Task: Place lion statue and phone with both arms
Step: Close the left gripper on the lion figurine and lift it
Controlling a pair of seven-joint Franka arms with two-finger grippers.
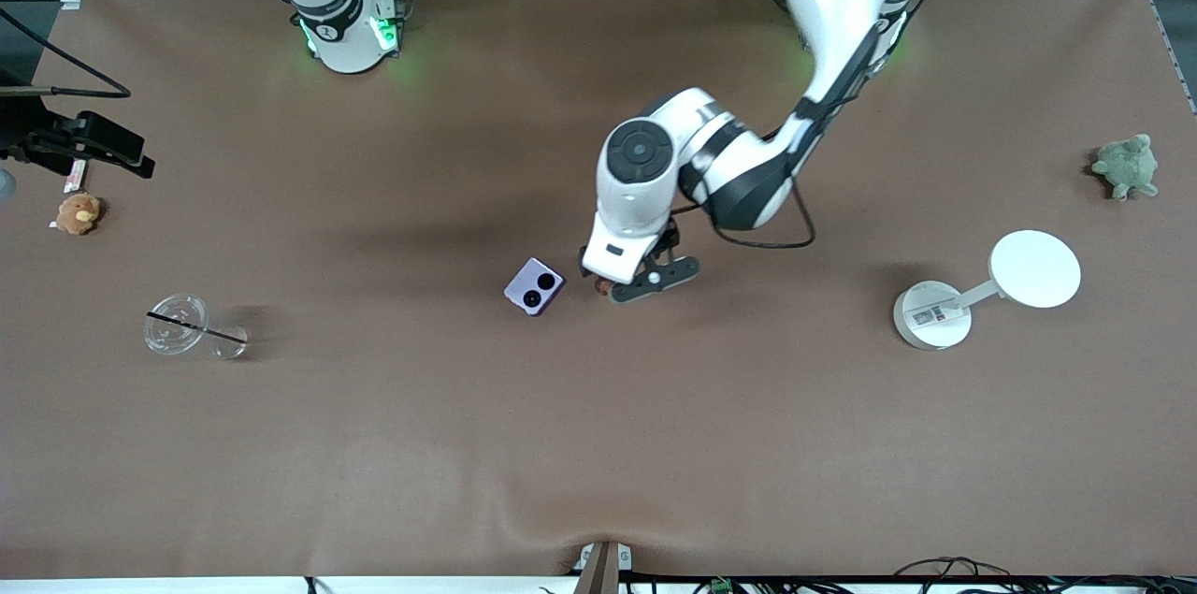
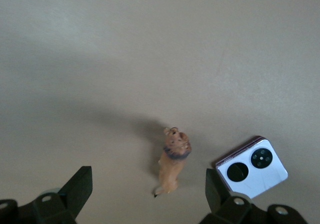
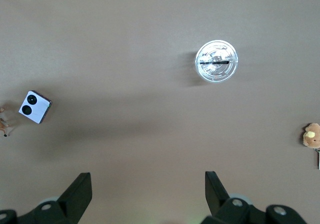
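The lion statue (image 2: 172,161) is a tiny brown figurine with a darker mane, standing on the brown table. In the front view only a bit of the lion statue (image 1: 601,287) shows under the left hand. The phone (image 1: 535,286), pale lavender with two black camera circles, lies flat right beside it, toward the right arm's end. My left gripper (image 2: 148,189) is open and still well above the lion, touching neither it nor the phone (image 2: 252,166). It also shows in the front view (image 1: 641,283). My right gripper (image 3: 148,189) is open and empty, held high over the table, waiting.
A clear cup (image 1: 178,325) with a black straw and a round brown plush (image 1: 78,213) sit toward the right arm's end. A green plush turtle (image 1: 1127,166) and a white stand with a round disc (image 1: 1029,268) sit toward the left arm's end.
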